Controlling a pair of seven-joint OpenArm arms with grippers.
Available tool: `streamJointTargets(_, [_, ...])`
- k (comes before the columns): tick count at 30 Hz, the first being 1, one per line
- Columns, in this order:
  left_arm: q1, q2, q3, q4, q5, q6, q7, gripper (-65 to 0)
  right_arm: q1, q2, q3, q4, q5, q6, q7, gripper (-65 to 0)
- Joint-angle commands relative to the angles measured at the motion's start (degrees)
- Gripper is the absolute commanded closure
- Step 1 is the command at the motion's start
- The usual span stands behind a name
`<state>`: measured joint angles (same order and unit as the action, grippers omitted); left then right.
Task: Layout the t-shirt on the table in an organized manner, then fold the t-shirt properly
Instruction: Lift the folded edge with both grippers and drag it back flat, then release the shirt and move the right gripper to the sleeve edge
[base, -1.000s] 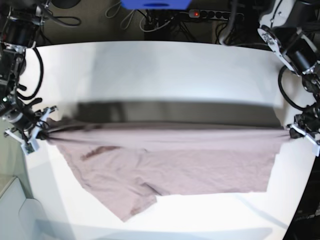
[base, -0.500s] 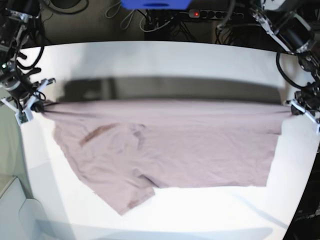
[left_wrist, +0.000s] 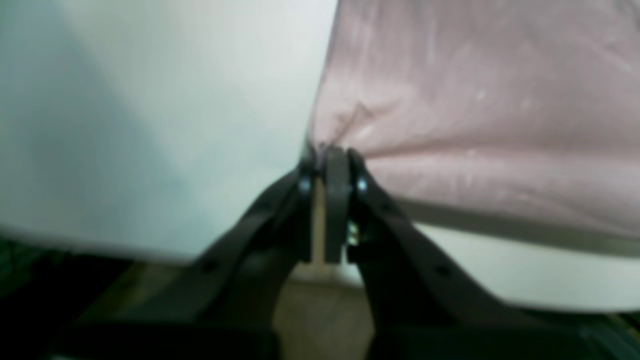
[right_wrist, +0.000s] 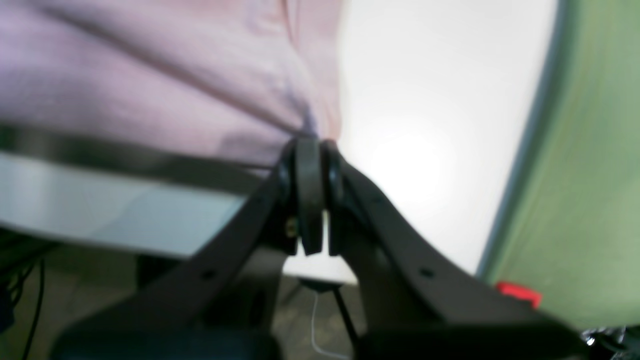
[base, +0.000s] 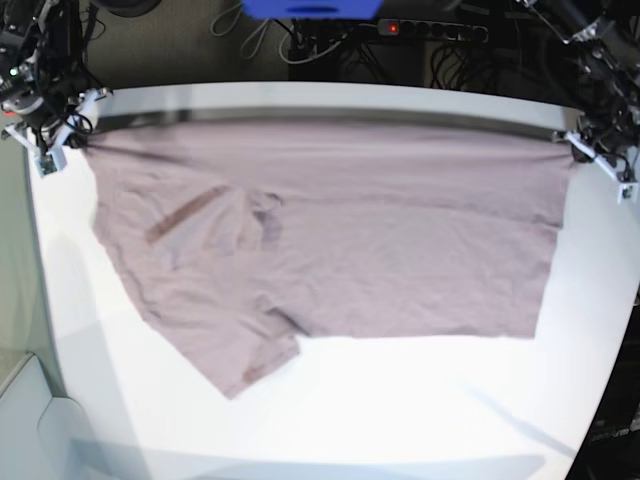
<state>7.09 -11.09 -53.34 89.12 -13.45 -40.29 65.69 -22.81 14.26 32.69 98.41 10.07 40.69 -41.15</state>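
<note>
The mauve-pink t-shirt (base: 340, 230) is stretched wide across the white table (base: 400, 410), its top edge pulled taut near the table's far edge. My left gripper (base: 572, 141) on the right of the base view is shut on one top corner of the t-shirt (left_wrist: 450, 100); the left wrist view shows its tips (left_wrist: 327, 155) pinching the cloth. At the base view's left, my right gripper (base: 72, 138) is shut on the other top corner, the cloth (right_wrist: 175, 75) bunching at its tips (right_wrist: 312, 142). A sleeve (base: 250, 365) trails toward the front left.
A power strip (base: 430, 30) and cables lie behind the table's far edge, beside a blue object (base: 312, 8). A green surface (right_wrist: 590, 175) borders the table in the right wrist view. Bare tabletop stretches in front of the shirt.
Both grippers have moved toward the table's far edge, dragging the shirt's top edge with them. The shirt now lies further back and flatter, and its shadow band has narrowed.
</note>
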Motion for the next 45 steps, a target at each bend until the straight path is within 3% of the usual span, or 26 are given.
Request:
streamJointTargets(1, [0.16, -0.38, -0.33, 1.38, 0.31, 0.29, -0.94, -0.3, -0.45, 0.99, 0.68, 0.97, -0.53, -0.69, 0.57, 0.0])
streamJointTargets(17, [2.97, 0.32, -0.33, 1.65, 0.4, 0.29, -1.47, -1.7, -2.38, 1.25, 0.68, 0.97, -0.61, -0.69, 0.57, -0.4])
streamJointTargets(20, [3.06, 0.24, -0.33, 1.3, 0.4, 0.29, -1.47, -11.9, -2.47, 1.25, 0.68, 0.97, -0.7, -0.69, 0.57, -9.0])
streamJointTargets(23, [3.06, 0.24, -0.33, 1.82, 0.4, 0.29, -1.47, -27.2, -3.08, 1.43, 0.68, 1.15, -0.7, -0.69, 0.57, -20.5])
streamJointTargets(26, [3.06, 0.32, -0.33, 1.91, 0.4, 0.29, -1.47, -34.8, -3.08, 2.49, 0.68, 1.15, -0.7, -0.69, 0.57, -27.4])
streamJointTargets(30, [2.62, -0.03, -0.5, 2.0, 0.4, 0.29, -1.47, -34.8, -2.91, 3.19, 1.64, 1.15, -0.79, -0.69, 0.22, -30.2])
streamJointTargets(37, [-1.16, -0.38, -7.36, 2.09, 0.31, 0.29, -1.03, -34.8, -1.41, 5.04, 5.86, 0.97, -0.79, -0.69, 0.13, -30.2])
streamJointTargets(45, [-6.35, -4.6, -7.8, 1.56, 0.4, 0.29, -0.94, -35.1, 6.5, 6.79, 5.16, 0.71, -0.88, -0.69, 0.13, -30.7])
